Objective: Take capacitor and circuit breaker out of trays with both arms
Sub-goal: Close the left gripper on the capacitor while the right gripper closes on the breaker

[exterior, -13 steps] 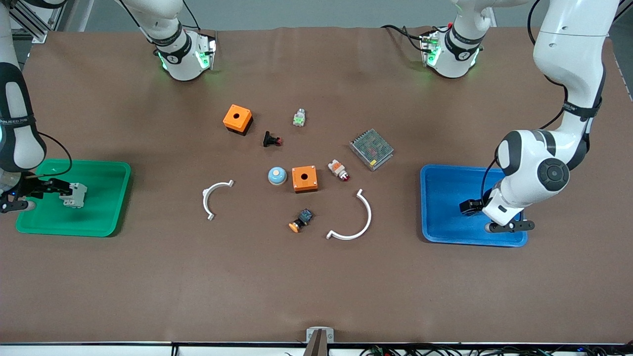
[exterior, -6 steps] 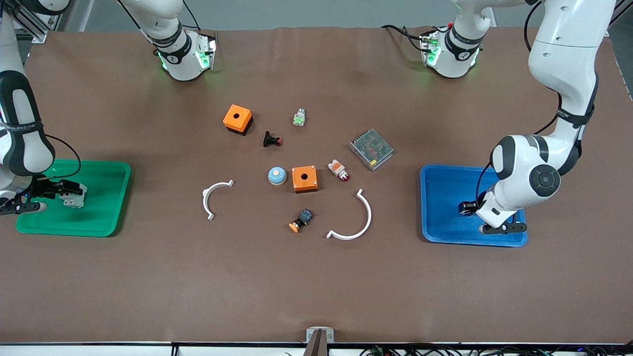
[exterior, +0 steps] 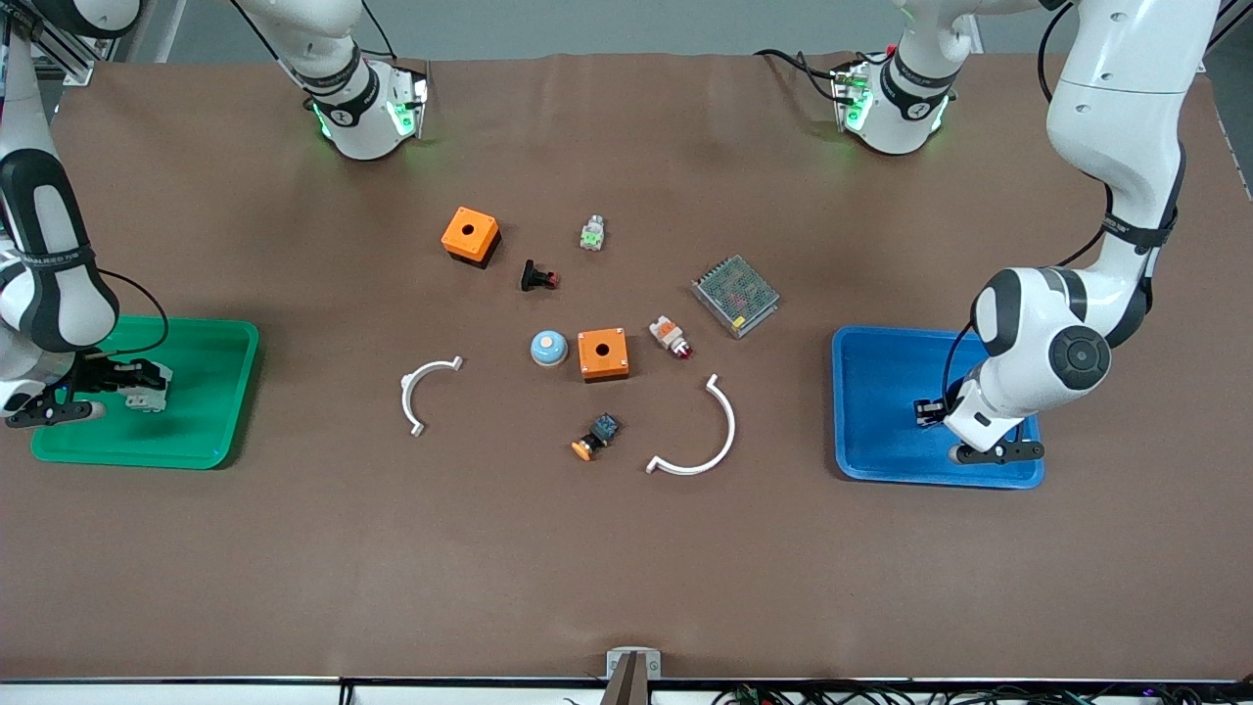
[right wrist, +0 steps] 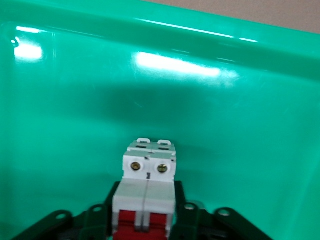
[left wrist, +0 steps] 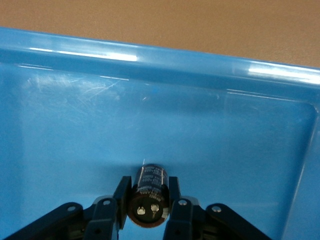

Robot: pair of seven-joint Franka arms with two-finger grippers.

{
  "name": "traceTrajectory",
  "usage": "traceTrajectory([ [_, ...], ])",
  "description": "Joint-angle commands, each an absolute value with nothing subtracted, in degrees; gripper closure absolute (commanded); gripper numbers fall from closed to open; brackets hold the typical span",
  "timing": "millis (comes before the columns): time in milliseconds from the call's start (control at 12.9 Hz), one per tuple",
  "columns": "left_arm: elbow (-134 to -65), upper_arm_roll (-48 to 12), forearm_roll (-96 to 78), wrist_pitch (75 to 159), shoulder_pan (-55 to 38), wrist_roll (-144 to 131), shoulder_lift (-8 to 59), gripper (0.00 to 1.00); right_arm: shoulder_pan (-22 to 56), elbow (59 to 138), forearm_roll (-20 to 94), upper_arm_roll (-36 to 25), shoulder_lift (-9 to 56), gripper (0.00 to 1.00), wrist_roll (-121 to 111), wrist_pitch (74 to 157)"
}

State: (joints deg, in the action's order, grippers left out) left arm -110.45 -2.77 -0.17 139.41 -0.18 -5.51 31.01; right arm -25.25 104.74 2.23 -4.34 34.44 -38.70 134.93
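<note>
My left gripper [exterior: 926, 411] is low inside the blue tray [exterior: 881, 377], shut on the capacitor [left wrist: 149, 196]. The capacitor is a small dark cylinder held between the fingers [left wrist: 121, 197], its silvery terminals facing the wrist camera. My right gripper [exterior: 135, 386] is low inside the green tray [exterior: 210, 392], shut on the breaker [exterior: 149, 386]. In the right wrist view the breaker [right wrist: 147, 187] is a white-grey block with red toggles, held between the black fingers [right wrist: 181, 200]. I cannot tell whether either part touches its tray floor.
In the table's middle lie two orange boxes [exterior: 470, 235] [exterior: 602, 353], a black push-button [exterior: 536, 277], a small white part with a green face [exterior: 590, 235], a mesh-covered metal unit [exterior: 735, 295], a blue dome [exterior: 548, 348], a white-and-orange part [exterior: 669, 336], a blue-bodied button [exterior: 597, 435] and two white arcs [exterior: 421, 392] [exterior: 705, 436].
The right gripper has moved a little toward the middle of the green tray and lower. The left gripper has come down slightly in the blue tray and closed on the capacitor.
</note>
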Motion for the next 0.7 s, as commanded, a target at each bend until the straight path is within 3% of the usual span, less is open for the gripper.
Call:
traceTrajectory([
  [0, -109.60, -3.07, 0.62, 133.64, -0.52, -6.93, 27.71, 0.79, -25.14, 104.68, 3.43, -3.34, 32.09, 1.00, -40.08, 133.17],
  [155, -105.41, -5.87, 0.53, 122.49, -1.66, -10.96, 24.71, 0.79, -21.81, 100.48, 3.25, -3.43, 28.23, 1.00, -39.11, 123.72],
  [388, -93.47, -10.36, 0.00, 111.12, -5.61, -24.04, 27.58, 0.79, -13.75, 90.64, 2.55, -3.52, 24.54, 1.00, -24.17, 104.56],
  [621, -85.02, -11.16, -0.62, 109.69, -13.86, -35.99, 34.25, 0.79, -4.25, 91.92, 3.51, -3.25, 21.45, 0.98, -7.78, 100.90],
])
